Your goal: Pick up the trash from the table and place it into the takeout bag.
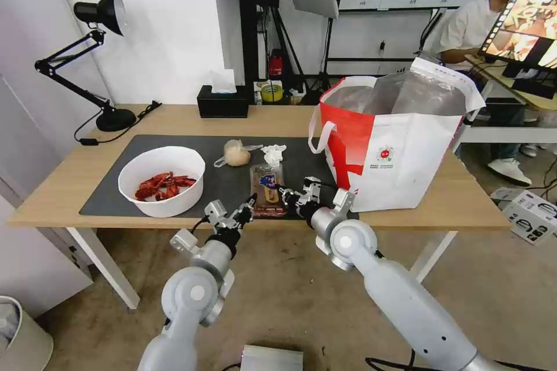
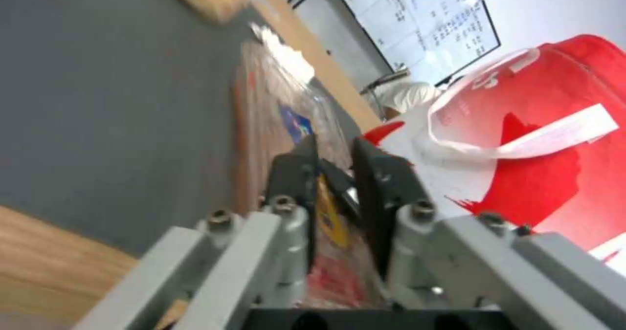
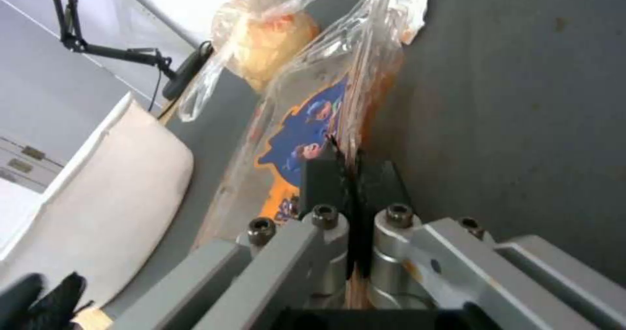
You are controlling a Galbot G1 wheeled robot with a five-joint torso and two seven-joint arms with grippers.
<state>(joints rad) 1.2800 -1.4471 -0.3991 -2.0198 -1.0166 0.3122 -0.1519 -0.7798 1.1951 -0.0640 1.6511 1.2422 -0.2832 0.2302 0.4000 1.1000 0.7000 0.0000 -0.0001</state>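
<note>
- Pinching the clamshell tray (image 1: 267, 185) at the counter's (image 1: 69, 179) near edge: left tool (image 1: 248, 207) opening, right tool (image 1: 282, 191) clamped on its rim.
- Lying long axis front-to-back, takeout bag (image 1: 400, 156) just right, nearer the right tool.

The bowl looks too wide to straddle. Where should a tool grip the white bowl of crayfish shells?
On the white bowl, probably pinch the near rim from above, one finger inside and one outside: it stands upright and open, its wall is thin, and the shells lie low in the middle.
</note>
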